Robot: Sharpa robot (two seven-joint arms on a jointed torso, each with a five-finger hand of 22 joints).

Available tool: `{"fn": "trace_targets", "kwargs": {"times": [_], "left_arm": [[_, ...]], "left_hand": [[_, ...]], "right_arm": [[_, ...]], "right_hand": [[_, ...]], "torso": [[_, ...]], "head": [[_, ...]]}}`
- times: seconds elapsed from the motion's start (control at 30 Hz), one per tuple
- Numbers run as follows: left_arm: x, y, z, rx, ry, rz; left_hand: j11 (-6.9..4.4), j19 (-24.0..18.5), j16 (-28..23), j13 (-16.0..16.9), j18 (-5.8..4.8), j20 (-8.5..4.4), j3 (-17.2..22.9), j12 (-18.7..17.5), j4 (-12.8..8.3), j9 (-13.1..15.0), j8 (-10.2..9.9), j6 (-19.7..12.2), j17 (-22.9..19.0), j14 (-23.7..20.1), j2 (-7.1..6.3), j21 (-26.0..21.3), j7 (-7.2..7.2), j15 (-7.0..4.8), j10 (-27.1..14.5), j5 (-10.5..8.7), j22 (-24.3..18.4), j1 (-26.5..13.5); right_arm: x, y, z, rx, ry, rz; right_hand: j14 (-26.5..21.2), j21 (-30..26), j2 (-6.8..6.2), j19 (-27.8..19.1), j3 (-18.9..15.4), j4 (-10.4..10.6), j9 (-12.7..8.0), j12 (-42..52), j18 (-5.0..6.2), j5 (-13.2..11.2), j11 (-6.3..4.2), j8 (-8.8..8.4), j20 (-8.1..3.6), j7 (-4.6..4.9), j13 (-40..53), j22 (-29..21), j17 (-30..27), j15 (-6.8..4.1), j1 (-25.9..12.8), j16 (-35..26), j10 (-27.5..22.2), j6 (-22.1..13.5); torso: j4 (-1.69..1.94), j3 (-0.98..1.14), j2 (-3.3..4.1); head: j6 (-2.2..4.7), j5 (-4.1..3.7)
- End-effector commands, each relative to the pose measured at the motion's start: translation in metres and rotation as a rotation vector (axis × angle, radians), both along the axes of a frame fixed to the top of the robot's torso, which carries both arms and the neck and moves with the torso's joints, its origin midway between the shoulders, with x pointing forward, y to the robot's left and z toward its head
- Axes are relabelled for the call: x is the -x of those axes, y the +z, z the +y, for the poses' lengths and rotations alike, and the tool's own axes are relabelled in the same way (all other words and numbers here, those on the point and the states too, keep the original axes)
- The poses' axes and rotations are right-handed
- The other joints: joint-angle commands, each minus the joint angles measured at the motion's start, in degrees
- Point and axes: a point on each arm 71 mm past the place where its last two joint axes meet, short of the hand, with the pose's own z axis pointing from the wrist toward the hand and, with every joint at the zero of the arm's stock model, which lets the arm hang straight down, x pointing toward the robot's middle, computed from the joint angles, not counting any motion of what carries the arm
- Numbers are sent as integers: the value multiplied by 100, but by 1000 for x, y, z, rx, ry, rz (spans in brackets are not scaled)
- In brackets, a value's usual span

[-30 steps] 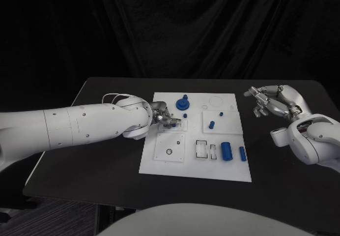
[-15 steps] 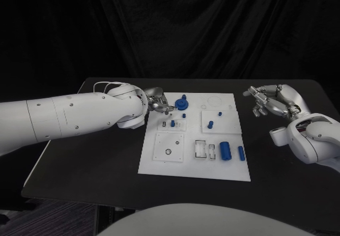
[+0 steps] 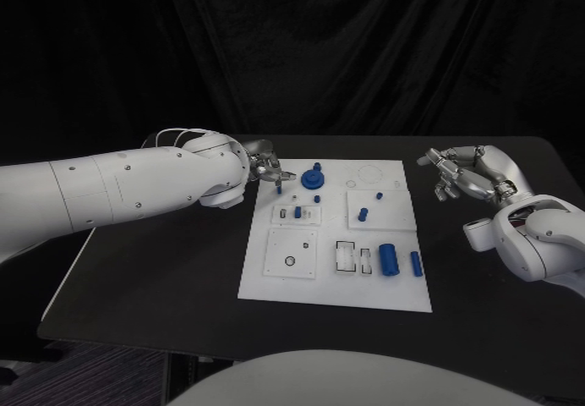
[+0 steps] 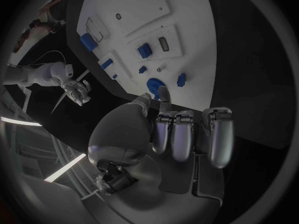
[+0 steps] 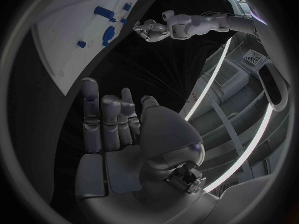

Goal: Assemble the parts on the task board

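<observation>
The white task board [image 3: 353, 292] lies in the middle of the black table. A blue gear [image 3: 314, 179] sits near its far left corner with a small blue peg [image 3: 318, 166] behind it. Two small blue pieces [image 3: 300, 208] lie by a raised plate on the left side. A blue cylinder [image 3: 389, 260] and a flat blue piece [image 3: 417, 264] rest near the front right. My left hand [image 3: 266, 172] hovers at the board's far left edge beside the gear [image 4: 154, 84], fingers [image 4: 184, 134] curled in, holding nothing. My right hand [image 3: 469, 178] hangs off the board's right side, fingers apart and empty.
Two blue pegs [image 3: 379, 196] stand on a raised white plate at the board's right middle. Black slots [image 3: 349, 254] and a ring mark [image 3: 290, 260] show near the front. Bare black table [image 3: 171, 279] surrounds the board on all sides.
My left hand has drawn back from the small raised plate on the board's left side toward the far left corner. The right hand has stayed put.
</observation>
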Motion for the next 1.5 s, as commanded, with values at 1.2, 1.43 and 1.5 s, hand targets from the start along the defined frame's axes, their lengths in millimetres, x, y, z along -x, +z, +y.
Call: {"fn": "trace_targets", "kwargs": {"times": [1.2, 1.43, 1.5], "left_arm": [[-25, -16, 6, -111, 10, 69], [-24, -20, 6, -116, 5, 84], [-24, -21, 6, -117, 3, 87]], "left_hand": [[-9, -5, 15, 1509, 62, 6, -122, 20, 31, 269, -15, -265, 1509, 606, 35, -64, 47, -13, 609, -113, 710, 138], [-3, -13, 15, 1509, 64, 9, -128, 20, 36, 279, -24, -284, 1509, 606, 41, -71, 53, -9, 609, -107, 702, 137], [1, -25, 15, 1509, 69, 11, -132, 20, 42, 285, -31, -297, 1509, 606, 46, -81, 57, -6, 609, -103, 688, 135]], "right_arm": [[1, -2, 2, 1, 14, 22], [1, -2, 2, 0, 17, 24], [0, -2, 2, 0, 17, 24]], "right_hand": [[-48, -26, 4, -26, 25, 24, -13, -31, 29, 29, -1, 1, 6, -13, -13, 2, -7, -1, 7, -27, -50, 12], [-58, -42, -8, -34, 29, 23, -15, -48, 32, 28, -1, -1, 6, -13, -50, -5, -26, 0, 9, -37, -85, 9], [-58, -42, -8, -34, 29, 23, -15, -48, 32, 28, -1, -1, 6, -13, -50, -5, -26, 0, 9, -37, -85, 9]], "torso": [[0, -10, -12], [-2, -6, -14], [1, -5, -12]], "head": [[0, 23], [0, 28], [0, 21]]}}
